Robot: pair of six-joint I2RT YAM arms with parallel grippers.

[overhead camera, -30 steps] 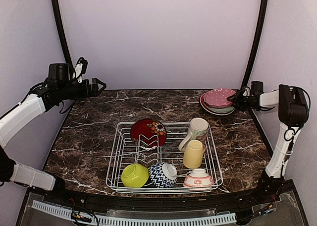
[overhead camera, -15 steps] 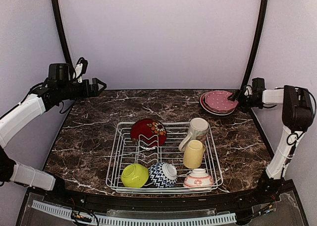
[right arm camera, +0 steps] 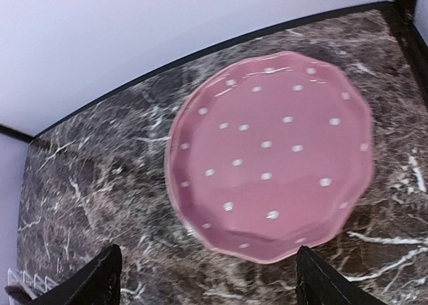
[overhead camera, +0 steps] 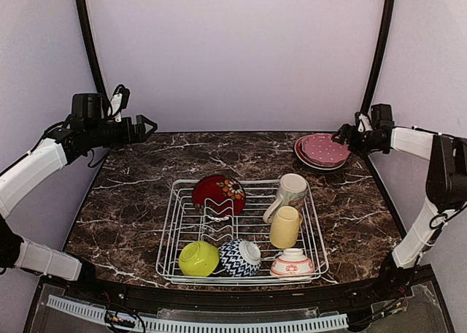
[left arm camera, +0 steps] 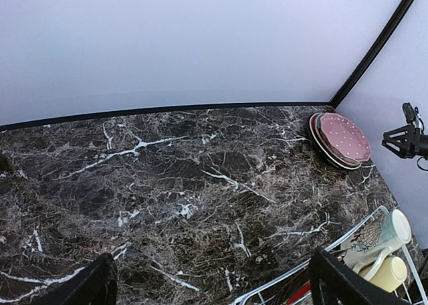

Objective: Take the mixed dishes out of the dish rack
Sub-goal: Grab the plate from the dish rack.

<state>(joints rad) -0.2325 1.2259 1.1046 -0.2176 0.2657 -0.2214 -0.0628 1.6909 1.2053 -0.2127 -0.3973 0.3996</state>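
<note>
The white wire dish rack [overhead camera: 169, 234] holds an upright red plate [overhead camera: 218, 194], a cream mug [overhead camera: 292, 190], a yellow mug [overhead camera: 284, 227], a lime bowl [overhead camera: 198, 258], a navy-zigzag bowl [overhead camera: 239, 257] and a pink-white bowl [overhead camera: 292, 263]. The pink dotted scalloped plate [overhead camera: 323, 149] lies flat on top of a plate stack at the back right; it also shows in the right wrist view [right arm camera: 271, 154]. My right gripper [overhead camera: 341, 136] is open and empty, just above the stack's right edge. My left gripper [overhead camera: 148, 123] is open and empty, high over the back left corner.
The left wrist view shows bare dark marble table [left arm camera: 174, 184], the plate stack [left arm camera: 341, 139] and the rack's far corner [left arm camera: 364, 223]. Black frame posts stand at both back corners. The walls are close behind and beside the table.
My right gripper held the pink dotted plate tilted over the stack, laid it flat, let go and rose slightly away. The left arm has not moved.
</note>
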